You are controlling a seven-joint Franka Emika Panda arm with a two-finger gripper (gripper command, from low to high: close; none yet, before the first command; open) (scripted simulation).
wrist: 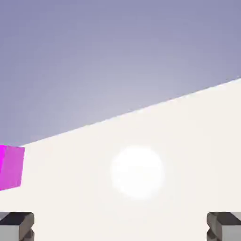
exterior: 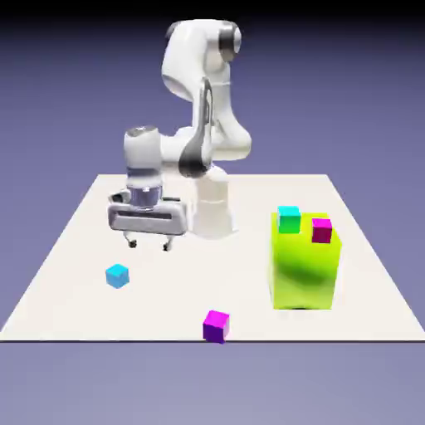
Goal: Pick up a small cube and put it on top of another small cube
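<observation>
- Sitting alone on the table [exterior: 75, 274], the small sky-blue cube [exterior: 117, 276] lies toward the exterior view's left, in front of and below my gripper [exterior: 148, 243], not touching it.
- My fingers [wrist: 17, 225] are spread wide with nothing between them (the hand view shows only bare table in the gap), and I hang above the surface, apart from the cube.
- My hand view misses the blue cube altogether; only a magenta cube [wrist: 11, 166] shows at its left edge, so I judge I am not yet lined up over my target.
- Risk: descending off-centre could let one finger clip the cube's edge and shove it aside, since it is tiny and light-looking.
- Risk: that magenta cube [exterior: 216, 325] near the table's front edge could be mistaken for the target if I steer by the hand view alone.
- Farther out, the big yellow-green block [exterior: 305, 266] carries a teal cube [exterior: 289, 219] and another magenta cube [exterior: 322, 230]; stacking there means a small landing spot, and a tilted release could tip my cube off.
</observation>
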